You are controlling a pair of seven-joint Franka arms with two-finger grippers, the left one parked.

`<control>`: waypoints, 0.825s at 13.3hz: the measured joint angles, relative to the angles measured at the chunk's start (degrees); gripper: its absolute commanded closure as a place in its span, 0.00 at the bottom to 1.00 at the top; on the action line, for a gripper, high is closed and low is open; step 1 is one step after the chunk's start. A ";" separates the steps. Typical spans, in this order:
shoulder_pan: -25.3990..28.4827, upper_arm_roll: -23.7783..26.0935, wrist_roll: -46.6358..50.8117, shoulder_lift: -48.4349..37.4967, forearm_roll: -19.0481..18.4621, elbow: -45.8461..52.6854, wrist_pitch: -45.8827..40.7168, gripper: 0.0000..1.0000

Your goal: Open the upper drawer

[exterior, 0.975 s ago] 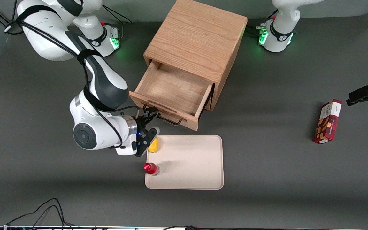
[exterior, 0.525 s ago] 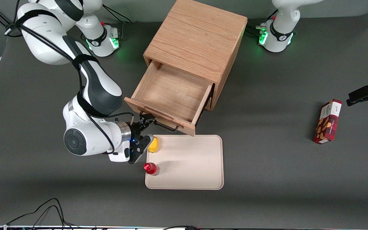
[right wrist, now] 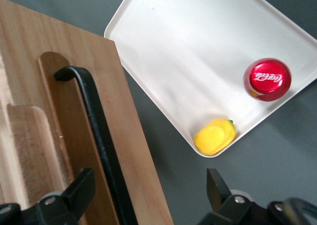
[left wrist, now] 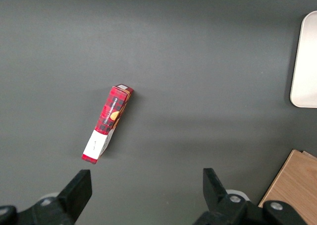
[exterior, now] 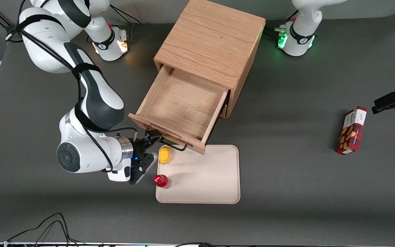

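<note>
- Upper drawer (exterior: 180,99): centre of the front view, standing far out of the oak cabinet (exterior: 211,37), its inside bare wood; its front panel reaches over the upper edge of the tray (exterior: 211,178).
- Handle (exterior: 175,148): black wire bar on the drawer front, facing the front camera; seen close in the right wrist view (right wrist: 99,136).
- Tool (exterior: 154,145): just in front of the drawer front, at the handle's end nearer the working arm. Its 2 fingers are spread apart, 1 on each side of the bar (right wrist: 148,180); they do not pinch it.
- Tray: cream, on the desk (exterior: 286,192), lower middle of the front view. It carries 1 yellow item (exterior: 164,155) and 1 red-capped bottle (exterior: 162,180), both near the tool.
- Box (exterior: 351,130): red, lying toward the parked arm's end of the desk.
</note>
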 measured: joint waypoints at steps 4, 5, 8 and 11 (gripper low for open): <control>-1.28 0.02 -0.01 -3.59 -0.05 3.13 -0.90 0.00; -2.15 -0.25 0.14 -6.36 -0.15 3.47 -2.77 0.00; -3.85 -6.21 0.23 -15.94 -0.23 3.49 -11.66 0.00; -4.02 -12.77 4.64 -23.19 -0.68 2.81 -21.18 0.00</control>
